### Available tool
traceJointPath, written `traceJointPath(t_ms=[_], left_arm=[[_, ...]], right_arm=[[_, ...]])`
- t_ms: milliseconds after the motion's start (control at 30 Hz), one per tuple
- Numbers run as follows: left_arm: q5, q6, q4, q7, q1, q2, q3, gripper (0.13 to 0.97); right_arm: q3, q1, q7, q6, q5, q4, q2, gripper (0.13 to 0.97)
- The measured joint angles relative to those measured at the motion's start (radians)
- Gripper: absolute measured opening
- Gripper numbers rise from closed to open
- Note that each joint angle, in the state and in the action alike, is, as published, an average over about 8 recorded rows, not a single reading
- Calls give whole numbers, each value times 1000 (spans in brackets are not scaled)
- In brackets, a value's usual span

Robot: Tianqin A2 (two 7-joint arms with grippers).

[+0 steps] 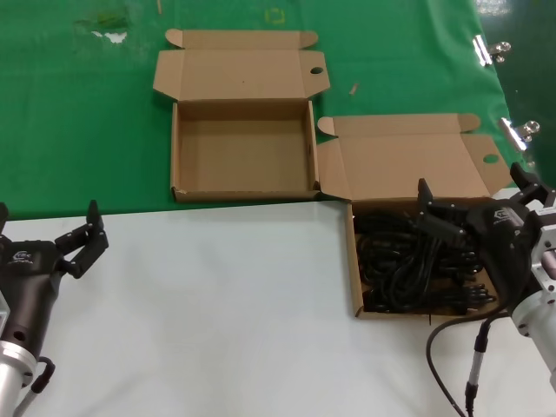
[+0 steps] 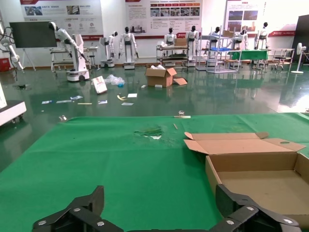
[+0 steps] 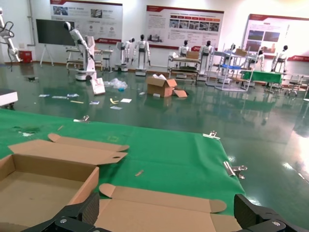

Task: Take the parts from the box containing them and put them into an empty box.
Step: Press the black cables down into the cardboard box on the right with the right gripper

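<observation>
The empty box [image 1: 243, 193] lies open on the green cloth at the back centre, its lid flap [image 1: 239, 74] folded away; it also shows as the empty box [image 2: 251, 162] and the empty box [image 3: 48, 169] in the wrist views. To its right the box containing the parts [image 1: 352, 269] holds several black cable bundles, the parts [image 1: 400, 265]. My right gripper [image 1: 473, 184] hangs open above that box, over its lid flap [image 3: 164, 212], holding nothing. My left gripper [image 1: 45, 213] waits open at the near left over the white table, with only cloth between its fingers [image 2: 96, 195].
The white tabletop [image 1: 217, 313] fills the near half and the green cloth [image 1: 87, 130] the far half. Metal clips [image 1: 521, 130] sit on the cloth's right edge. A small scrap [image 1: 354, 89] lies between the boxes' lids.
</observation>
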Motion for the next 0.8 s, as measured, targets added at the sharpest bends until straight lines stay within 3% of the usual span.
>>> traceJointPath(t_ms=[400,567,700,800], left_arm=[[0,0,0,0,0,0,0,629],[0,0,0,0,0,0,0,495],[0,0,0,0,0,0,0,495],[0,0,0,0,0,0,0,426]], right_arm=[[-12,15,-26,-125,2,-20,88,966],[-11,57,-67,-251,19,-40,164,966],[-15,112,-114,-374,37,-63,234,966],[-27,161,-162,-481,50,-86,289,966]])
